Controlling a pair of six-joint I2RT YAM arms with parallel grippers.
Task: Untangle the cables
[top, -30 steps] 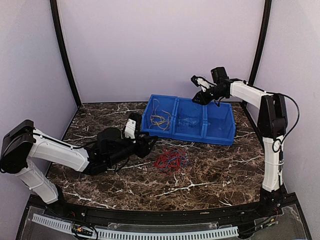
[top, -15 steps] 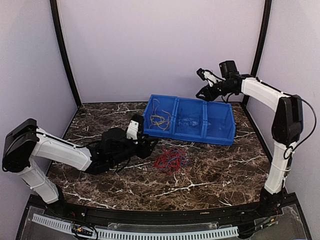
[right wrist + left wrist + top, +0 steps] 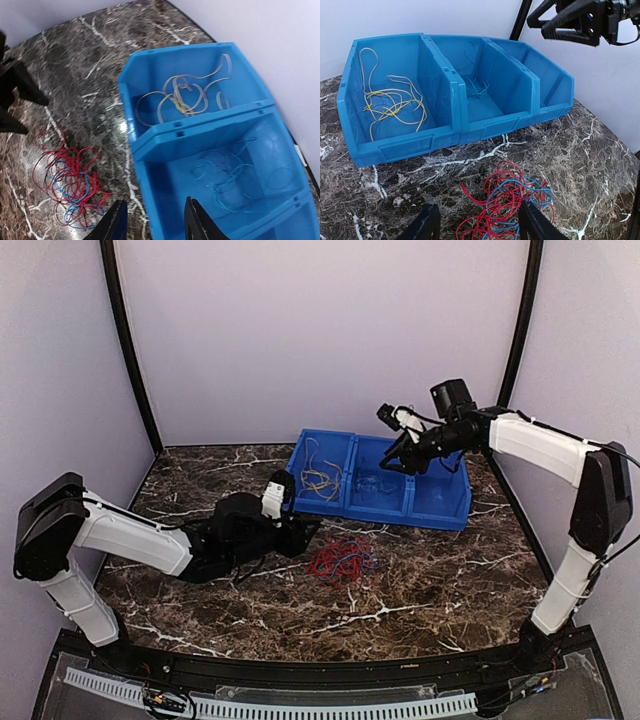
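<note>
- We see the tangled bunch of thin red and blue wires [image 3: 340, 560] lying on the dark marble table [image 3: 430, 590], just in front of the blue plastic bin with three compartments [image 3: 440, 512].
- The loose yellow wires [image 3: 320, 480] lie in its left compartment, and the thin pale blue wires [image 3: 225, 180] in the middle one.
- The left gripper [image 3: 480, 227] is low beside the bunch; its jaws are apart and we see nothing clamped.
- The right gripper [image 3: 152, 225] hangs above the bin, jaws apart and empty.
</note>
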